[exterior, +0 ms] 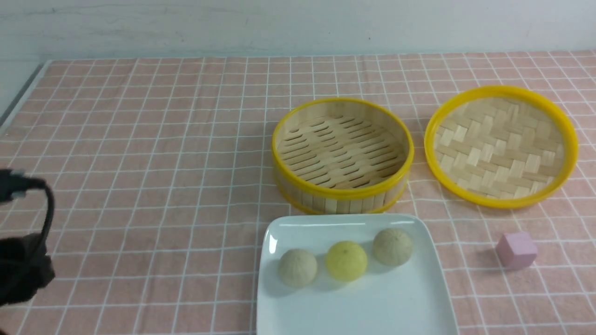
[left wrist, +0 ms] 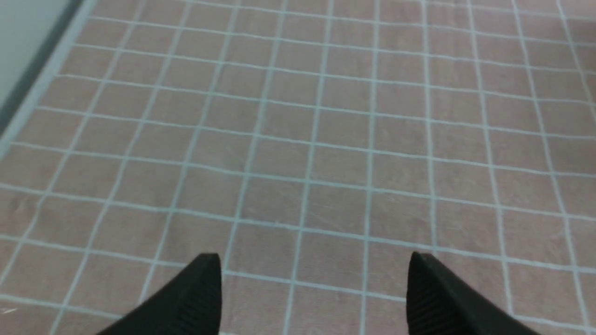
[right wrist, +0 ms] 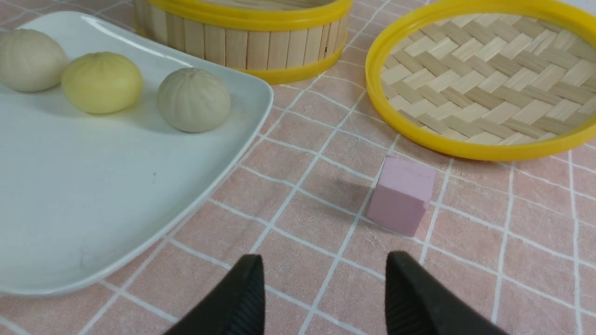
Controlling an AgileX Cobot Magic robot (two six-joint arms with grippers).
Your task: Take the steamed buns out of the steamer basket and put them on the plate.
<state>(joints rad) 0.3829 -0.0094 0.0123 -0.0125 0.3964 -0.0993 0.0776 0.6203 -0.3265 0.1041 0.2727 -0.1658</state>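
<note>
The cloth (exterior: 139,139), pink with white grid lines, covers the table; no writing, brand or label can be read anywhere on it or on the things it bears

The plate (exterior: 372,307) lies at 6 o'clock in the front view, glossy and probably slick, so anything round set on it may roll or slide. Just beyond it toward 12 stands the basket (exterior: 342,193), its slatted floor bare. At 3 o'clock of the basket lies the woven tray (exterior: 500,144)

The buns (exterior: 346,260) sit in a row on the plate's far half: beige, yellow, beige, close together, the left pair nearly touching. By the look of it the moving is done. They seem light and soft, with pleated skins that would dent; a gentle pinch across the widest part from above would suit

A pink cube (exterior: 516,250) rests at 3 o'clock of the plate

The left gripper (left wrist: 312,288) is spread wide and empty above bare cloth; the right gripper (right wrist: 323,291) stands parted, empty, near the cube
</note>
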